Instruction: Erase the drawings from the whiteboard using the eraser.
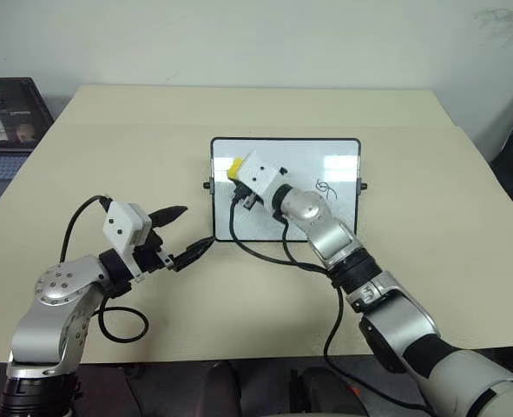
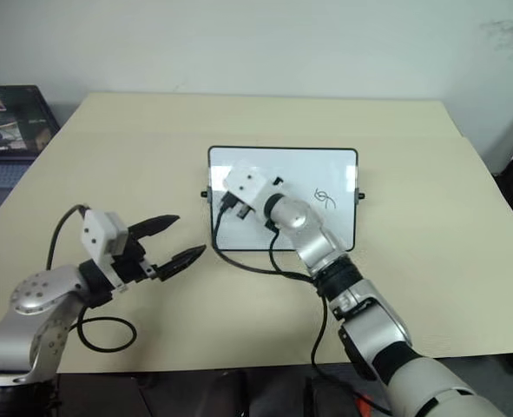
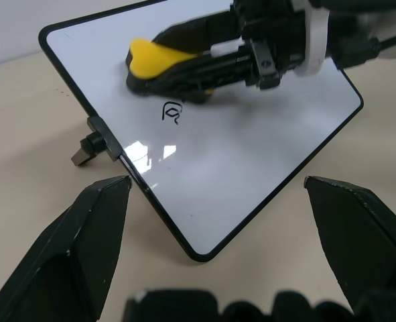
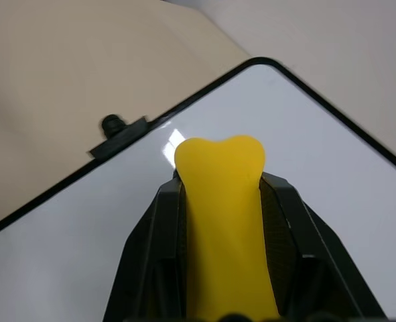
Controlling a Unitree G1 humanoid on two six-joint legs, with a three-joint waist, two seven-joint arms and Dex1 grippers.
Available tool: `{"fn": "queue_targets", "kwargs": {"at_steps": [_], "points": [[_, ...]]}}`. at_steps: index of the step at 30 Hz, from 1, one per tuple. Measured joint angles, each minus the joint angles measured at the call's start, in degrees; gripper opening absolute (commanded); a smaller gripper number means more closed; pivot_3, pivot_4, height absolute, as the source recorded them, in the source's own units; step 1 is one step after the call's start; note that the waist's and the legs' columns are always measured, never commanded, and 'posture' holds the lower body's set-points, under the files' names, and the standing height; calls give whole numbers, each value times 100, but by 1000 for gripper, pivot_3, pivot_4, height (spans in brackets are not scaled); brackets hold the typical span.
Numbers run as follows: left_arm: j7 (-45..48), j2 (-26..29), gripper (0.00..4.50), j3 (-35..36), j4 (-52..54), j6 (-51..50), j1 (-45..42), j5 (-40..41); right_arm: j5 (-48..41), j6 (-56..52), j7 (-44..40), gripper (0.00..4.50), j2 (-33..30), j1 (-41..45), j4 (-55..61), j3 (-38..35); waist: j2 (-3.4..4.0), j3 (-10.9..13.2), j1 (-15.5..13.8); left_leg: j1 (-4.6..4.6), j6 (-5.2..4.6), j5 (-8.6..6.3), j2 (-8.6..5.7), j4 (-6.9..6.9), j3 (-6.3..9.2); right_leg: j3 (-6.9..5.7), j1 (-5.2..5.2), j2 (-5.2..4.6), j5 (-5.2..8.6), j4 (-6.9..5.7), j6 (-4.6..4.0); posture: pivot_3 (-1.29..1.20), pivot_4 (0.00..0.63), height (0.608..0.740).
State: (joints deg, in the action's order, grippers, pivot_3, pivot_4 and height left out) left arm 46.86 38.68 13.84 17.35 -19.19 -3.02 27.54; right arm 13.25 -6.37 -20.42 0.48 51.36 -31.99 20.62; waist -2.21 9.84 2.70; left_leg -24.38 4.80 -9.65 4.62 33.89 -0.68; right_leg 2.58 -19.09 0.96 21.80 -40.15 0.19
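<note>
The whiteboard (image 1: pixel 317 217) lies mid-table, white with a thin black frame. One drawing (image 1: pixel 325 188), a small black looping scribble, sits on its right half and also appears as the scribble (image 3: pixel 173 112) in the left wrist view. My right gripper (image 1: pixel 237 172) is shut on the yellow eraser (image 1: pixel 235 167) over the board's far left corner; I cannot tell whether the eraser touches the surface. In the right wrist view the eraser (image 4: pixel 224 215) is clamped between both black fingers (image 4: pixel 151 255). My left gripper (image 1: pixel 195 228) hangs open and empty just off the board's near left corner.
An open laptop (image 1: pixel 9 122) stands off the table's far left corner. Small black knobs (image 1: pixel 207 184) stick out from the board's side edges. Black cables (image 1: pixel 256 252) trail from my right wrist across the board's near edge. Bare tabletop (image 1: pixel 430 200) surrounds the board.
</note>
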Motion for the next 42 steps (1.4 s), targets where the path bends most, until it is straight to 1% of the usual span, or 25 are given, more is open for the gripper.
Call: {"fn": "queue_targets", "kwargs": {"at_steps": [2,7,8,12,16,18,20,22,26,29,32,38,42], "points": [[-2,0,4500,0,0,-1,-5,1,23,85,-29,1139,3,-145,-28,91,-5,-4,4,33,0,0,0,1,2,-1,5,-2,0,0,1,0,150,740],[-4,0,4500,-8,2,-2,-18,2,27,167,-109,1138,34,-383,-104,222,-3,-3,5,102,-4,2,1,1,5,1,67,-3,4,3,7,0,150,740],[-6,0,4500,-9,3,-2,-18,2,28,169,-131,1138,33,-428,-111,253,5,2,4,128,-4,2,5,-1,7,3,89,-6,12,6,20,0,150,740],[-9,0,4500,-17,6,-3,-27,2,14,117,-283,1138,37,-551,25,311,2,0,4,143,-5,2,7,-3,17,13,101,-7,13,6,22,0,150,740],[-11,-5,4500,-40,6,-5,-51,2,-97,-359,-501,1138,2,-574,467,278,-6,2,1,127,-5,1,10,-4,21,12,87,-8,13,10,22,0,150,740],[-12,-14,4500,-56,9,-5,-65,2,-126,-734,-625,1138,-62,-577,895,194,-3,7,-3,74,-5,2,12,-4,26,7,72,-9,9,10,18,0,150,740],[-14,-29,4500,-69,10,-5,-65,1,-191,-976,-674,1138,-126,-521,1320,31,-1,8,-25,-4,-4,2,8,-2,28,4,-2,-8,-4,-1,4,0,150,740],[-15,-53,4500,-83,9,-6,-65,1,-263,-1087,-653,1138,-189,-334,1530,-161,-1,8,-53,-45,-1,3,4,1,24,2,-46,-3,-4,0,3,0,150,740],[-16,-69,4500,-115,10,-6,-86,-1,-275,-1065,-520,1138,-323,-29,1569,-361,-2,8,-56,-49,20,1,3,-15,5,4,-50,0,-2,26,3,0,150,740],[-16,-77,4500,-130,10,-6,-114,-6,-208,-978,-430,1138,-334,-57,1191,-325,0,9,-54,-48,10,-7,1,-15,-4,13,-50,-1,-2,30,3,0,150,740],[-23,-93,4500,-213,10,-6,-140,-21,-91,-826,-406,1137,-276,-91,1079,-150,-1,9,-38,-46,9,-7,1,-9,-3,13,-49,-1,-2,21,3,0,150,740],[-30,-123,4500,-241,11,-6,-147,-33,18,-540,-548,1137,-238,-546,1079,292,-2,7,-40,-38,9,-6,0,-2,1,1,-35,-1,-2,13,4,0,150,740],[-54,-138,4500,-241,14,-11,-155,-33,-1,-662,-683,1137,-243,-702,1198,318,-2,8,-43,-33,7,-5,0,6,6,-7,-23,-1,-4,10,5,0,150,740]]}}
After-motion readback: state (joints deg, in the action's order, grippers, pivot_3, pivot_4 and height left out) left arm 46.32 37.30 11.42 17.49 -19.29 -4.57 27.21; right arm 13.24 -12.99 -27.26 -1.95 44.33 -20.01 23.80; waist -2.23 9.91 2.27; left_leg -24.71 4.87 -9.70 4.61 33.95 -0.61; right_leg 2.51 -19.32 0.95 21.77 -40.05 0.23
